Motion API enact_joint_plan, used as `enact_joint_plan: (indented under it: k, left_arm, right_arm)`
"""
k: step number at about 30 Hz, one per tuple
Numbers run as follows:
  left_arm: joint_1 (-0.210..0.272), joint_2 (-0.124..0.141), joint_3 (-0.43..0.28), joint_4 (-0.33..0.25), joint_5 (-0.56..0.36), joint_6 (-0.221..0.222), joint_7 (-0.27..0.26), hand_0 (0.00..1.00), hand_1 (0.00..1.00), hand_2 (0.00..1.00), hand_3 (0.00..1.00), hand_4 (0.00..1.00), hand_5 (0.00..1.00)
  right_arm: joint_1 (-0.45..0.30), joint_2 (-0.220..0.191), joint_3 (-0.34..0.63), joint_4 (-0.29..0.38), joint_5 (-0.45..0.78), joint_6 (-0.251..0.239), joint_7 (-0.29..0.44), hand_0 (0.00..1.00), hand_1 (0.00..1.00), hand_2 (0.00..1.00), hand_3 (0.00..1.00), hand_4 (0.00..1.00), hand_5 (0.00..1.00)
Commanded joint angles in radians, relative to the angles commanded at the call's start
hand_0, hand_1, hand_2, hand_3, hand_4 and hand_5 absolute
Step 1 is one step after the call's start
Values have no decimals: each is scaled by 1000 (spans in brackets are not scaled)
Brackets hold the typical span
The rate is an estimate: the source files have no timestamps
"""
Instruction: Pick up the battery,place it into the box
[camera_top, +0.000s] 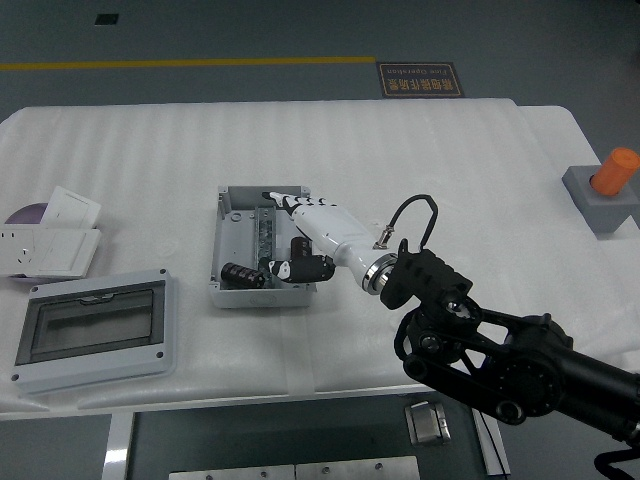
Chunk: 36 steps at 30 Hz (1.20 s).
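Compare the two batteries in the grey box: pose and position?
The left battery lies in the box's near-left part, by the right hand's thumb. The right battery sits right of the centre rail, mostly hidden under the hand. Both are dark cylinders inside the box.
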<state>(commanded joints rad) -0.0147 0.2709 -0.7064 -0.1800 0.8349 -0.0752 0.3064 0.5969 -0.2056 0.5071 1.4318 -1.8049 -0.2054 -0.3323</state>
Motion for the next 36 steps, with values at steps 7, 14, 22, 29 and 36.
enact_joint_plan:
  k: [7, 14, 22, 29, 36]
  left_arm:
    - [1, 0, -4, 0, 2, 0, 2, 654, 669, 546, 577, 616, 420]
    - [3, -1, -3, 0, 0, -1, 4, 654, 669, 544, 577, 616, 416]
    - [4, 0, 2, 0, -5, -2, 5, 654, 669, 544, 578, 610, 409]
    - [9, 1, 6, 0, -9, 0, 6, 655, 669, 541, 578, 599, 395]
    - [15, -3, 10, 0, -23, 2, 5, 655, 669, 542, 579, 599, 394]
  right_arm:
    - [-15, -16, 20, -13, 9, -4, 6, 980, 980, 993, 998, 763, 418]
    - [-61, -78, 124, -34, 2, -8, 11, 975, 959, 982, 998, 792, 448]
    - [-134, -179, 276, -77, -4, -14, 17, 969, 940, 965, 998, 798, 460]
    - [-196, -248, 358, -96, 3, -14, 29, 962, 919, 939, 992, 801, 469]
    - [-239, -285, 409, -111, 34, -1, 57, 956, 912, 925, 977, 800, 472]
